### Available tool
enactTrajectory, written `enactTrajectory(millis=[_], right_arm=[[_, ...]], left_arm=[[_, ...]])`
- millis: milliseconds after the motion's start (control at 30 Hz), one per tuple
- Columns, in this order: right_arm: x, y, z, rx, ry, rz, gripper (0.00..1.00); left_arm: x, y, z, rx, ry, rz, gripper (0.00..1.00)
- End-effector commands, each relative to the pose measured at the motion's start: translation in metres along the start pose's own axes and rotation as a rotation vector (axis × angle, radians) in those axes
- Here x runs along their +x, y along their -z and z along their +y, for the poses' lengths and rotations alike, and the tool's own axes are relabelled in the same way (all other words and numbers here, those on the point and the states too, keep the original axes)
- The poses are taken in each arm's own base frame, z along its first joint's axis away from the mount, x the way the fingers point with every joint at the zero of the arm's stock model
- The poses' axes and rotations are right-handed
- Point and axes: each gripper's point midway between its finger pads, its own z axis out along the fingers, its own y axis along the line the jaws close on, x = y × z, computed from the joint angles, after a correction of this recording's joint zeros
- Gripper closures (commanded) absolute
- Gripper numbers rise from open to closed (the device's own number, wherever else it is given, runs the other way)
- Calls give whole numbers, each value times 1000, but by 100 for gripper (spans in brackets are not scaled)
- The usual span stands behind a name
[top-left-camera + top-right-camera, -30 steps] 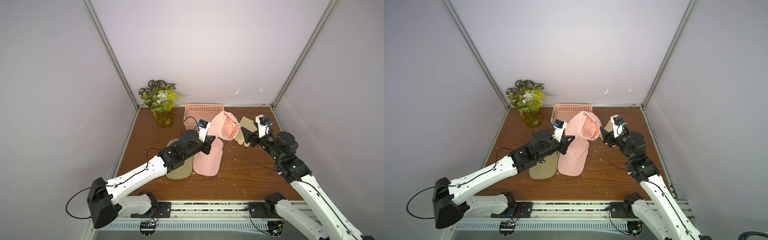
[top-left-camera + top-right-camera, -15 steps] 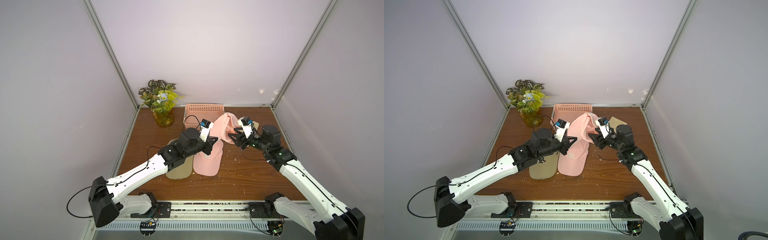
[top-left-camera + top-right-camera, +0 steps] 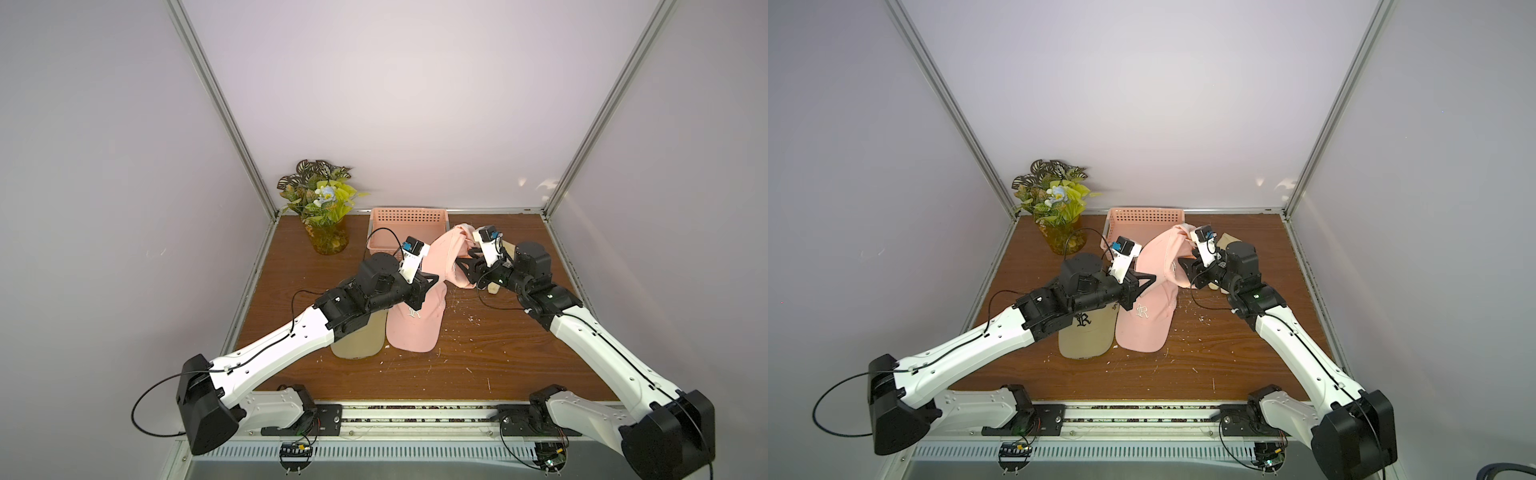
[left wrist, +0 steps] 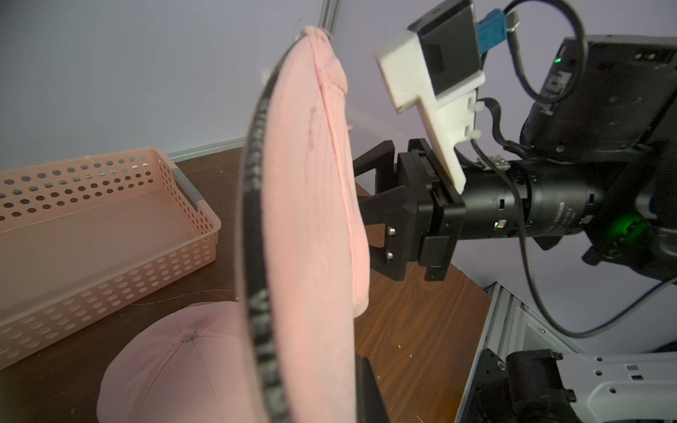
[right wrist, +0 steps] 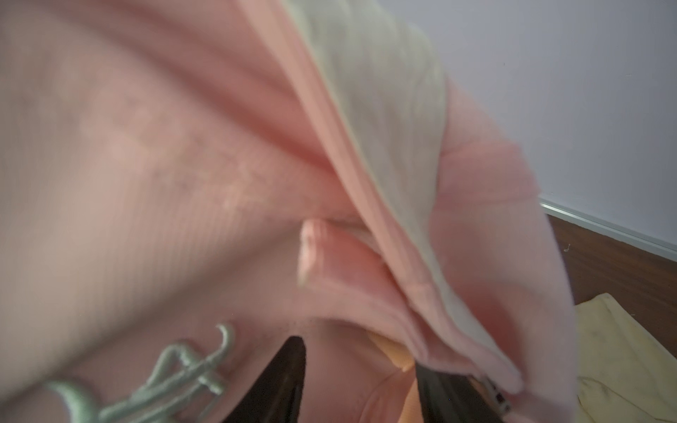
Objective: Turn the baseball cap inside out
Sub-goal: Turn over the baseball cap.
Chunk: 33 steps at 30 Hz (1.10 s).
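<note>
Pink cap (image 3: 446, 259), raised: left gripper (image 3: 432, 282) fingers clenched on its edge; right gripper (image 3: 467, 266) fingers' grasp unclear.

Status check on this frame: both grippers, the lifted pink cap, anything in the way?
Left gripper shut on lifted pink cap. Right gripper closing on its far side, grip unconfirmed. Second pink cap lies directly underneath.

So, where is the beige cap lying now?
In both top views the beige cap lies on the table, under the left arm, beside the flat pink cap.

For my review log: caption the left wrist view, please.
Raised pink cap hangs between camera and right gripper; another pink cap and basket sit on the table.
</note>
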Motion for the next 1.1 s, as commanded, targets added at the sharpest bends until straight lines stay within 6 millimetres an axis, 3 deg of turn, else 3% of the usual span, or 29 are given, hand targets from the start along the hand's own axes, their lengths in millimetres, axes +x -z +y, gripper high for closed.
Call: enactTrajectory(millis=[0, 100, 200, 433, 600, 767, 833, 933, 1067], right_arm=[[-19, 15, 3, 4, 12, -55, 51], [-22, 28, 8, 4, 18, -84, 57], [-24, 33, 18, -46, 18, -90, 62], [-18, 18, 35, -181, -33, -36, 75], [-12, 7, 23, -130, -63, -23, 77], [-12, -2, 4, -33, -77, -18, 65], [-13, -2, -9, 40, -79, -25, 56], [-14, -2, -16, 67, -78, -44, 36], [-19, -4, -15, 30, -60, -80, 28]], left_arm=[[-29, 15, 12, -91, -2, -88, 98], [-29, 16, 15, -111, -11, -86, 98], [-29, 14, 0, -27, -26, -80, 98], [-34, 15, -12, 38, -21, -96, 98], [-37, 16, -19, 77, -22, -100, 97], [-35, 17, -26, 114, -33, -91, 97], [-32, 17, -27, 121, -39, -77, 95], [-27, 16, -27, 128, -52, -55, 95], [-24, 15, -32, 159, -68, -41, 95]])
